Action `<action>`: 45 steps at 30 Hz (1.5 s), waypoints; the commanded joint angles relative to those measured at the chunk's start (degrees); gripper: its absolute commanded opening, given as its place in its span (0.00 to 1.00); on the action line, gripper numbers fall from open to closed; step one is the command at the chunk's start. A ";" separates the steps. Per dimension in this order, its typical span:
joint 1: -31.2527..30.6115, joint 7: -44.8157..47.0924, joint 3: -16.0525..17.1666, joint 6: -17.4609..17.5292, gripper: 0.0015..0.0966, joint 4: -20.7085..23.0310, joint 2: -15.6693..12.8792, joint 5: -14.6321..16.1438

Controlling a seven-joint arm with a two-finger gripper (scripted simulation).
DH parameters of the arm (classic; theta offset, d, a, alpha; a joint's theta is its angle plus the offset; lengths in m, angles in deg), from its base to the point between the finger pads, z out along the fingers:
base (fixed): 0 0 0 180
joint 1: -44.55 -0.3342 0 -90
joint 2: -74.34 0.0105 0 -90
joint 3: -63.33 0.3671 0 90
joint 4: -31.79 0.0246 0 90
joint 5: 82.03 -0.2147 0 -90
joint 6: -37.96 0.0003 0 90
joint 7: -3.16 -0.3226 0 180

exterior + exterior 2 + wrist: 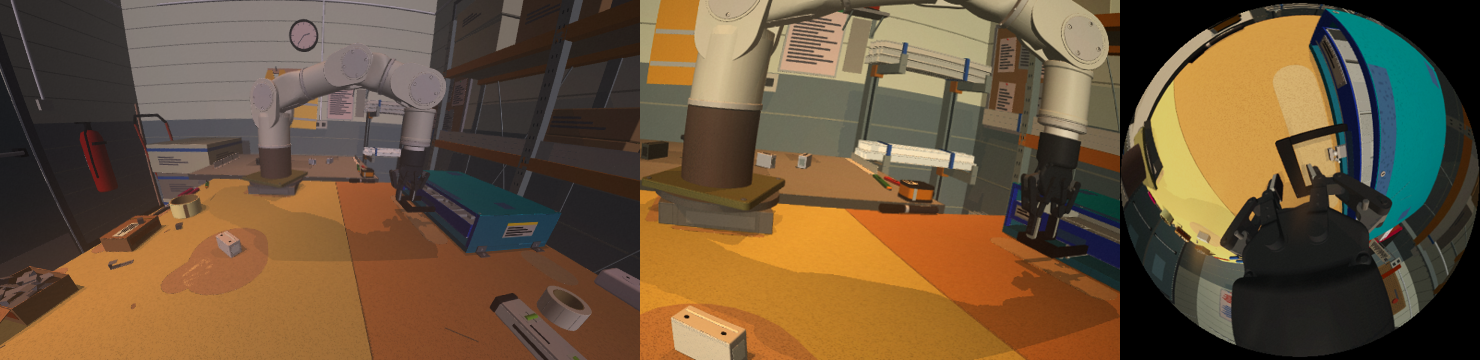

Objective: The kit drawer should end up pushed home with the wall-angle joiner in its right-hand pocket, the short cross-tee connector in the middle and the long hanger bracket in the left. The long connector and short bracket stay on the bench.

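The black drawer handle (1296, 157) sticks out from the blue front of the teal kit drawer unit (487, 210), and my gripper (1294, 180) stands around its near bar. The gripper (1046, 226) is open and holds nothing. The drawer front (447, 207) sits slightly out, with pale pockets visible along its top. A small white block with two holes (229, 243) lies on the bench to the left, far from the drawer. A small dark bracket (120, 263) lies near the left edge. A small metal piece (1336, 153) lies on the bench by the drawer front.
The arm's base (275, 175) stands at the back centre. A brown box (131, 232) and a tape roll (185, 206) sit at left, a box of parts (27, 295) at the near-left corner. Another tape roll (564, 306) and a level (530, 327) lie near right.
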 commanded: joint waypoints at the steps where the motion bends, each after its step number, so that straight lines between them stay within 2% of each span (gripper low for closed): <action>1: 0.00 0.00 0.00 0.14 0.49 0.02 -0.07 0.01; 23: 0.01 -0.06 0.05 2.51 0.49 0.05 -2.48 0.17; 45: 0.01 -0.07 0.06 2.92 0.49 0.14 -2.97 0.20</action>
